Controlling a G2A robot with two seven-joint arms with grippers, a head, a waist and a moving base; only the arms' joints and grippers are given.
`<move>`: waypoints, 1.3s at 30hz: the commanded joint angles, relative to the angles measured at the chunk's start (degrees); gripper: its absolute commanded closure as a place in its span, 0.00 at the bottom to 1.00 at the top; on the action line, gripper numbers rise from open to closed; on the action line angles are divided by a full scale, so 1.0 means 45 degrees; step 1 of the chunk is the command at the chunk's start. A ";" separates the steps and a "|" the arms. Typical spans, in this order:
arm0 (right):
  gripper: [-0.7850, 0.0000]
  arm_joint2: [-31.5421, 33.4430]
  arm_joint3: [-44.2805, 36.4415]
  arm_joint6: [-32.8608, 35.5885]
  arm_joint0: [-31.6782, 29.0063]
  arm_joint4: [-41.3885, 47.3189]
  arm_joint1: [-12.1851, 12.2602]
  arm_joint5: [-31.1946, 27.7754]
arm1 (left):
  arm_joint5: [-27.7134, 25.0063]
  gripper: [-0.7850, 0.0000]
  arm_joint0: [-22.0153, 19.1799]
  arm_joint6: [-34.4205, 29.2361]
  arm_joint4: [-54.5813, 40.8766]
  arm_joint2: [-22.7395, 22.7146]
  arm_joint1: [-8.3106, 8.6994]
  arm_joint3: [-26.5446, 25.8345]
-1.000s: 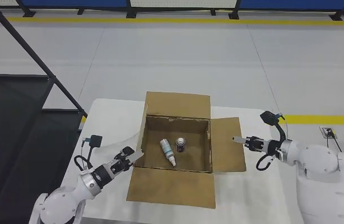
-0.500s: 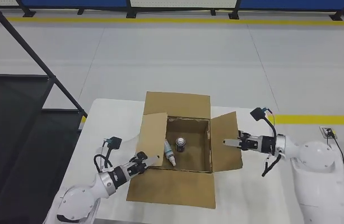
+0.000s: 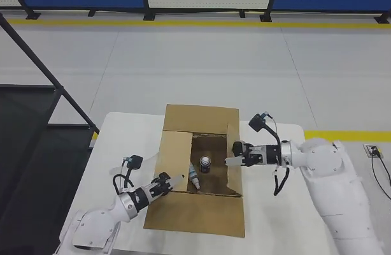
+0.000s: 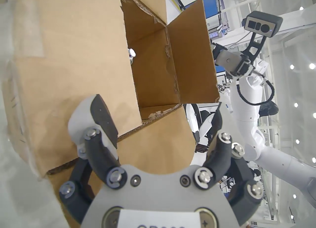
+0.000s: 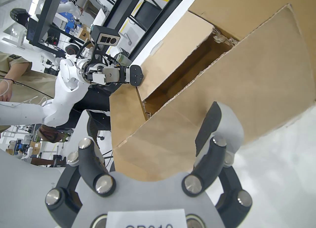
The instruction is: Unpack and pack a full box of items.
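Observation:
A brown cardboard box [image 3: 214, 185] stands on the white table [image 3: 125, 137]. Inside lie a white bottle [image 3: 193, 176] and a dark can [image 3: 206, 164]; the bottle's cap [image 4: 132, 53] peeks past a flap. The left side flap [image 3: 176, 153] leans in over the opening, and the right side flap [image 3: 234, 160] stands nearly upright. My left gripper [image 3: 174, 182] [image 4: 158, 110] is open at the box's near left corner, one pad [image 4: 103, 118] against cardboard. My right gripper [image 3: 236, 162] [image 5: 153, 115] is open against the right flap's outer face, one finger [image 5: 217, 125] showing.
The back flap [image 3: 202, 118] and front flap [image 3: 195, 214] stick outward above the table. A black metal frame [image 3: 36, 70] stands beyond the table's left edge. Bare table lies to the left and right of the box.
Both side flaps moved: the left now tips inward, the right stands nearly upright. Both grippers moved in toward the box behind them.

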 commanded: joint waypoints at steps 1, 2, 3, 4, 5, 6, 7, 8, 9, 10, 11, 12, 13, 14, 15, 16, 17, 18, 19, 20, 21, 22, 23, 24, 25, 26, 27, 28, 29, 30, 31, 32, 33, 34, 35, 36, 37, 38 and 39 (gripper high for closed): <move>0.00 -0.0607 0.0493 -0.0264 0.0342 -0.0026 -0.0089 -0.0279 | 0.0030 0.00 -0.0023 0.0073 -0.0044 0.0019 0.0015 0.0088; 0.00 -0.0856 0.0768 -0.0378 0.0527 -0.0150 -0.0128 -0.0334 | 0.0037 0.00 -0.0032 0.0090 -0.0058 0.0029 0.0024 0.0130; 0.00 -0.1104 0.1014 -0.0558 0.0680 -0.0159 -0.0180 -0.0385 | 0.0049 0.00 -0.0042 0.0122 -0.0081 0.0033 0.0032 0.0174; 0.00 -0.1377 0.1257 -0.0640 0.0840 -0.0194 -0.0233 -0.0425 | 0.0056 0.00 -0.0054 0.0159 -0.0103 0.0037 0.0039 0.0234; 0.00 -0.1616 0.1563 -0.0788 0.1011 -0.0290 -0.0285 -0.0295 | 0.0069 0.00 -0.0074 0.0194 -0.0131 0.0044 0.0046 0.0290; 0.00 -0.1860 0.1857 -0.0959 0.1201 -0.0492 -0.0339 -0.0019 | 0.0103 0.00 -0.0093 0.0224 -0.0160 0.0055 0.0052 0.0340; 0.00 -0.2117 0.2074 -0.1170 0.1384 -0.0731 -0.0399 0.0257 | 0.0138 0.00 -0.0116 0.0267 -0.0192 0.0063 0.0058 0.0373; 0.00 -0.2365 0.2239 -0.1382 0.1528 -0.0878 -0.0463 0.0428 | 0.0165 0.00 -0.0137 0.0303 -0.0218 0.0076 0.0063 0.0395; 0.00 -0.2583 0.2392 -0.1530 0.1647 -0.0940 -0.0521 0.0484 | 0.0194 0.00 -0.0152 0.0340 -0.0271 0.0088 0.0068 0.0420; 0.00 -0.2755 0.2568 -0.1647 0.1757 -0.0960 -0.0569 0.0516 | 0.0232 0.00 -0.0169 0.0376 -0.0306 0.0097 0.0073 0.0443; 0.00 -0.2914 0.2747 -0.1717 0.1871 -0.1006 -0.0610 0.0569 | 0.0251 0.00 -0.0188 0.0396 -0.0351 0.0107 0.0079 0.0458; 0.00 -0.3058 0.2896 -0.1788 0.1982 -0.1040 -0.0649 0.0610 | 0.0255 0.00 -0.0203 0.0409 -0.0368 0.0118 0.0086 0.0477; 0.00 -0.3202 0.3037 -0.1837 0.2079 -0.1101 -0.0685 0.0649 | 0.0268 0.00 -0.0218 0.0414 -0.0378 0.0130 0.0094 0.0510; 0.00 -0.3332 0.3160 -0.1885 0.2175 -0.1171 -0.0717 0.0692 | 0.0278 0.00 -0.0234 0.0430 -0.0361 0.0144 0.0102 0.0539; 0.00 -0.3456 0.3258 -0.1929 0.2262 -0.1251 -0.0747 0.0732 | 0.0288 0.00 -0.0247 0.0445 -0.0362 0.0166 0.0109 0.0560; 0.00 -0.3576 0.3326 -0.1980 0.2340 -0.1324 -0.0776 0.0759 | 0.0285 0.00 -0.0261 0.0463 -0.0364 0.0188 0.0115 0.0584; 0.00 -0.3686 0.3386 -0.2033 0.2411 -0.1412 -0.0802 0.0808 | 0.0299 0.00 -0.0273 0.0478 -0.0370 0.0211 0.0121 0.0610; 0.00 -0.3795 0.3428 -0.2054 0.2475 -0.1506 -0.0824 0.0826 | 0.0304 0.00 -0.0289 0.0494 -0.0375 0.0232 0.0128 0.0624; 0.00 -0.3888 0.3467 -0.2102 0.2533 -0.1608 -0.0843 0.0863 | 0.0320 0.00 -0.0300 0.0507 -0.0381 0.0252 0.0134 0.0644; 0.00 -0.3975 0.3487 -0.2168 0.2578 -0.1696 -0.0862 0.0928 | 0.0333 0.00 -0.0312 0.0519 -0.0387 0.0270 0.0140 0.0650; 0.00 -0.4063 0.3494 -0.2204 0.2620 -0.1787 -0.0880 0.0991 | 0.0339 0.00 -0.0320 0.0530 -0.0391 0.0283 0.0148 0.0655; 0.00 -0.4153 0.3500 -0.2229 0.2666 -0.1890 -0.0898 0.1084 | 0.0341 0.00 -0.0326 0.0540 -0.0397 0.0294 0.0155 0.0661; 0.00 -0.4227 0.3511 -0.2269 0.2713 -0.1971 -0.0915 0.1206 | 0.0341 0.00 -0.0330 0.0549 -0.0403 0.0301 0.0163 0.0665; 0.00 -0.4283 0.3518 -0.2319 0.2744 -0.1993 -0.0931 0.1277 | 0.0332 0.00 -0.0336 0.0553 -0.0411 0.0294 0.0173 0.0661; 0.00 -0.4312 0.3505 -0.2372 0.2764 -0.1959 -0.0942 0.1258 | 0.0280 0.00 -0.0331 0.0572 -0.0435 0.0257 0.0186 0.0603; 0.00 -0.4303 0.3520 -0.2418 0.2780 -0.1931 -0.0939 0.1219 | 0.0170 0.00 -0.0288 0.0578 -0.0527 0.0191 0.0200 0.0492; 0.00 -0.4268 0.3509 -0.2475 0.2786 -0.1896 -0.0926 0.1133 | 0.0086 0.00 -0.0220 0.0541 -0.0699 0.0075 0.0219 0.0353; 0.00 -0.4217 0.3481 -0.2502 0.2779 -0.1826 -0.0908 0.1036 | 0.0047 0.00 -0.0142 0.0526 -0.0884 -0.0103 0.0243 0.0175; 0.00 -0.4139 0.3451 -0.2532 0.2776 -0.1779 -0.0880 0.0963 | 0.0002 0.00 -0.0042 0.0497 -0.1076 -0.0312 0.0271 -0.0042; 0.00 -0.4039 0.3411 -0.2572 0.2764 -0.1739 -0.0844 0.0912 | 0.0015 0.00 0.0087 0.0342 -0.1360 -0.0538 0.0303 -0.0284; 0.00 -0.3931 0.3344 -0.2595 0.2750 -0.1714 -0.0802 0.0863 | 0.0033 0.00 0.0220 0.0157 -0.1760 -0.0825 0.0338 -0.0547; 0.00 -0.3806 0.3264 -0.2615 0.2721 -0.1634 -0.0759 0.0811 | 0.0040 0.00 0.0369 -0.0016 -0.2060 -0.1169 0.0381 -0.0805; 0.00 -0.3676 0.3181 -0.2595 0.2693 -0.1543 -0.0711 0.0739 | 0.0014 0.00 0.0527 -0.0160 -0.2309 -0.1537 0.0426 -0.1042; 0.00 -0.3538 0.3104 -0.2594 0.2655 -0.1468 -0.0661 0.0675 | 0.0011 0.00 0.0689 -0.0312 -0.2614 -0.1906 0.0468 -0.1224; 0.00 -0.3403 0.3023 -0.2595 0.2625 -0.1448 -0.0608 0.0639 | 0.0061 0.00 0.0856 -0.0498 -0.3096 -0.2273 0.0503 -0.1378; 0.00 -0.3276 0.2929 -0.2613 0.2590 -0.1437 -0.0558 0.0664 | 0.0127 0.00 0.1042 -0.0789 -0.3593 -0.2659 0.0545 -0.1520; 0.00 -0.3154 0.2811 -0.2628 0.2561 -0.1436 -0.0509 0.0694 | 0.0149 0.00 0.1246 -0.1166 -0.3874 -0.3092 0.0602 -0.1623; 0.00 -0.3043 0.2692 -0.2644 0.2524 -0.1454 -0.0462 0.0751 | 0.0185 0.00 0.1458 -0.1566 -0.4037 -0.3541 0.0665 -0.1628; 0.00 -0.2938 0.2564 -0.2676 0.2493 -0.1501 -0.0417 0.0827 | 0.0260 0.00 0.1675 -0.2042 -0.4112 -0.3958 0.0732 -0.1580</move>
